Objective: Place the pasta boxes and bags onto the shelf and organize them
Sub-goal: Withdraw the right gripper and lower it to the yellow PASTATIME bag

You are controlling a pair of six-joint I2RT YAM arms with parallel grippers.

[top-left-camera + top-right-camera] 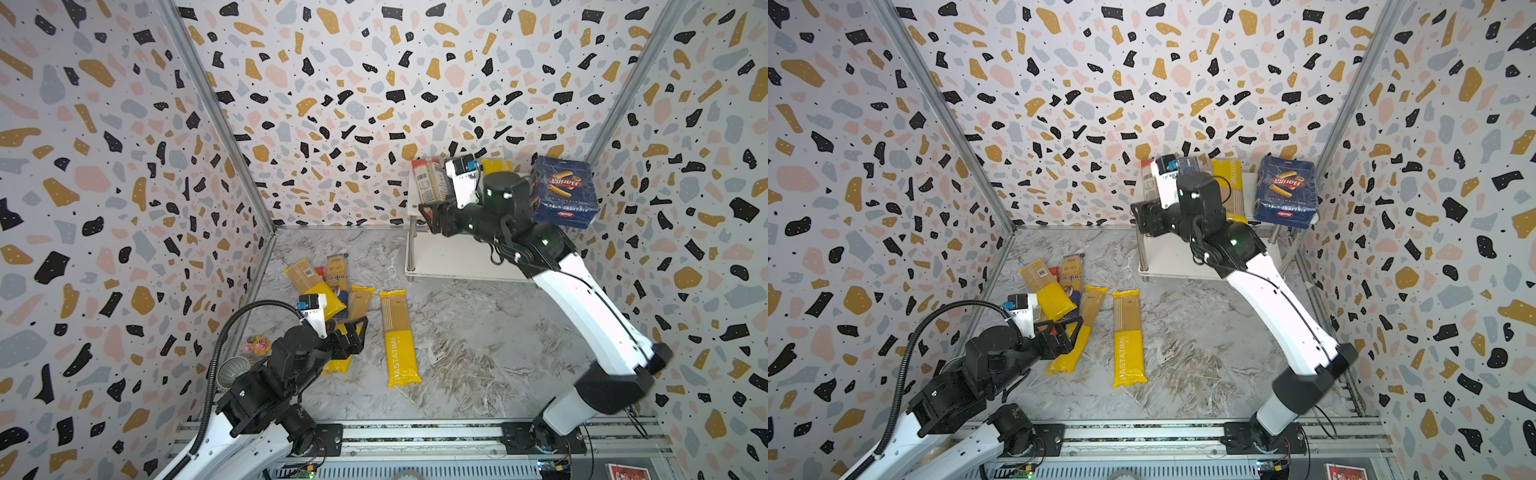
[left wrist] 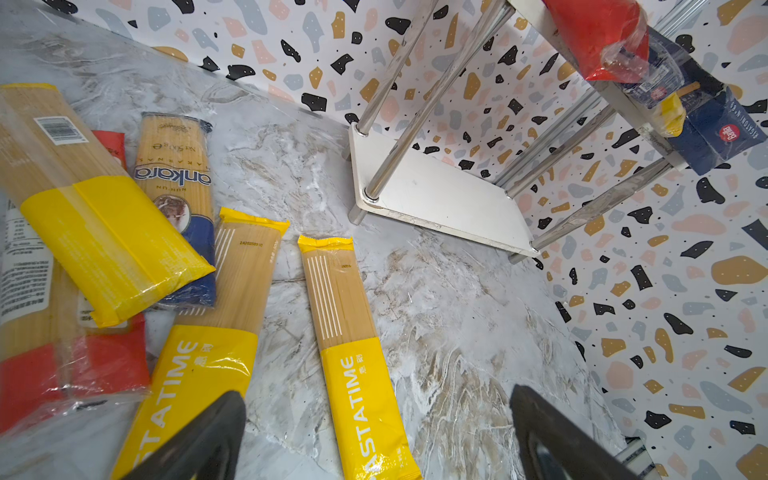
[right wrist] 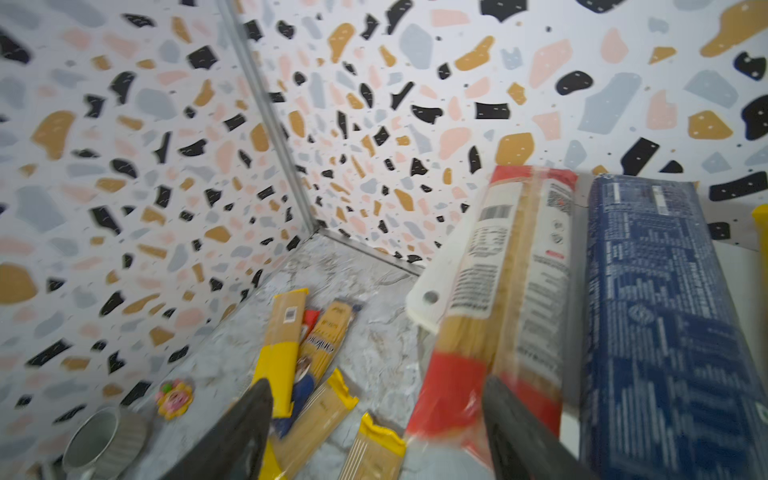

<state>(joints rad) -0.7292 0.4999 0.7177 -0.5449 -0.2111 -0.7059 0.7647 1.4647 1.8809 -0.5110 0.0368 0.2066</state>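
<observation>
While the right gripper (image 1: 428,218) hangs at the front edge of the shelf (image 1: 457,257) top board, jaws apart and clamping nothing, the left gripper (image 1: 360,334) sits low well out from the shelf, jaws spread wide, nothing between them.

Shelf: two white boards on chrome legs, backed against the rear wall, one end near the side wall.

Top board, from the side-wall end:
- wide Barilla box (image 1: 565,191)
- yellow bag (image 1: 1227,187)
- narrow blue box (image 3: 656,311)
- red-ended bag (image 3: 511,270), red end poking past the board's front edge, just beside one right finger (image 3: 519,432)

Off the shelf, out in front of its open end:
- lone PASTATIME bag (image 1: 397,336), flat on the tabletop, nearest the shelf
- overlapping pile farther from the shelf: second PASTATIME bag (image 2: 220,311), dark-ended bag (image 2: 178,187), yellow-ended bag (image 2: 104,232) lying across it, floor red-ended bag (image 2: 62,365) underneath

Surface: grey-white marble-pattern tabletop (image 1: 478,353). Terrazzo-print walls (image 1: 332,83) on three sides with aluminium corner posts. Metal cup (image 1: 232,372) and a small flower toy (image 1: 257,345) sit beyond the pile, far from the shelf.
</observation>
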